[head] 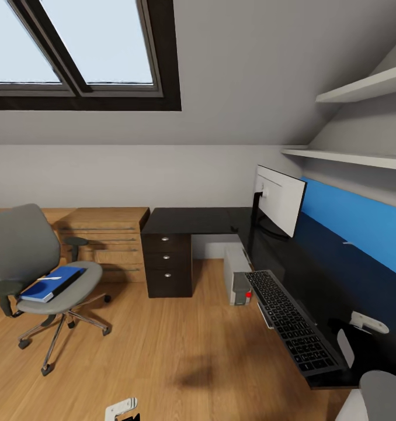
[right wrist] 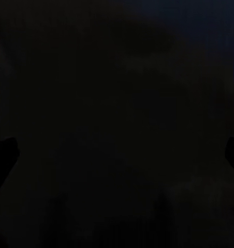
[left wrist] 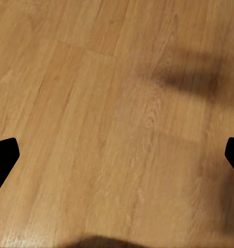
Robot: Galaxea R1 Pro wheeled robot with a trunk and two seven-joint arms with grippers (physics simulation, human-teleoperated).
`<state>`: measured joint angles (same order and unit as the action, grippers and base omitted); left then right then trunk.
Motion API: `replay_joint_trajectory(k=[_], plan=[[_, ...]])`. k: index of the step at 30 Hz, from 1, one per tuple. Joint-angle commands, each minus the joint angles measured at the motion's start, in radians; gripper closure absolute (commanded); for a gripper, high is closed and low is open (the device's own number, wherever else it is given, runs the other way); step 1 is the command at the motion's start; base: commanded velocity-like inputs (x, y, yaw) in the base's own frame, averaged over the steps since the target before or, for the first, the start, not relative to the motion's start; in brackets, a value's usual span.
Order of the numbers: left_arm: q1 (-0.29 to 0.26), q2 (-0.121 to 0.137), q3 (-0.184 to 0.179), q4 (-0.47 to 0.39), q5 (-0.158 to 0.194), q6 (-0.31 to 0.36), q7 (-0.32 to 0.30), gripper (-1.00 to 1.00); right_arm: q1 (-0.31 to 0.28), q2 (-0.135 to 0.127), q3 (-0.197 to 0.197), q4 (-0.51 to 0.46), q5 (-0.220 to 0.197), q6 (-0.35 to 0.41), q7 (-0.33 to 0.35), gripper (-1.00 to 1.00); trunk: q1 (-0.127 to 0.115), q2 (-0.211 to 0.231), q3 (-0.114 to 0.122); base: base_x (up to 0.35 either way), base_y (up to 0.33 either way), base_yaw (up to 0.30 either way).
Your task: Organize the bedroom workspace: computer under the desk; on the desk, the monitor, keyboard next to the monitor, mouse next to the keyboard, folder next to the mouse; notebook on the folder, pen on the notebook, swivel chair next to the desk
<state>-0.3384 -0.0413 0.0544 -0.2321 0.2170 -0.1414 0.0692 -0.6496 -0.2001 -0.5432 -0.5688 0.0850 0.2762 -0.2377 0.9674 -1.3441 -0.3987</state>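
A: Where does the folder (head: 51, 283) sit?

B: On the seat of the swivel chair (head: 28, 263), at the left of the head view, well apart from the bench (head: 192, 220). It is a flat bright blue rectangle with a dark edge along one side, and something small and white lies on top of it; I cannot tell what.

A: And the bench itself?

B: Glossy black, L-shaped, with a dark three-drawer unit (head: 169, 265) showing round silver knobs. The monitor (head: 278, 200) stands on it near the corner, white back toward us, on a thin black stand. The keyboard (head: 292, 320) lies lengthwise along the near edge, slim and dark grey, one end overhanging slightly.

A: The computer?

B: A light grey tower (head: 238, 276) on the wooden floor (head: 163, 351), tucked partly beneath the bench.

A: The pincers?

B: The left pincer (left wrist: 117, 160) is spread wide, black fingertips (left wrist: 3, 155) at the edges of its wrist view, nothing between them, wooden floor beyond. The right pincer (right wrist: 117, 155) looks equally wide and empty, facing a very dark surface.

A: Anything else?

B: A low oak chest (head: 104, 240) beside the drawer unit.
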Motion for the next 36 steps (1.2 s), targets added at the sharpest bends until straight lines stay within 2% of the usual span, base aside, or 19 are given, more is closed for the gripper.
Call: replay_joint_trajectory(k=[1, 17, 36], plan=[[-0.001, -0.001, 0.005, 0.001, 0.001, -0.003, 0.000, -1.00, -0.001, 0.000, 0.000, 0.009, 0.011, 0.004, 0.001, -1.00, 0.000, -0.001, -0.001, 0.000, -0.005, 0.000], [-0.001, -0.001, 0.004, 0.001, 0.001, -0.003, 0.001, -1.00, -0.001, -0.012, 0.014, 0.055, 0.033, -0.004, 0.009, -1.00, 0.000, -0.001, -0.001, 0.000, -0.001, 0.000], [-0.001, -0.002, 0.004, 0.000, 0.001, -0.003, 0.003, -1.00, -0.001, -0.046, 0.014, 0.108, 0.036, 0.018, 0.011, -1.00, 0.000, -0.001, -0.001, 0.000, 0.000, 0.000]])
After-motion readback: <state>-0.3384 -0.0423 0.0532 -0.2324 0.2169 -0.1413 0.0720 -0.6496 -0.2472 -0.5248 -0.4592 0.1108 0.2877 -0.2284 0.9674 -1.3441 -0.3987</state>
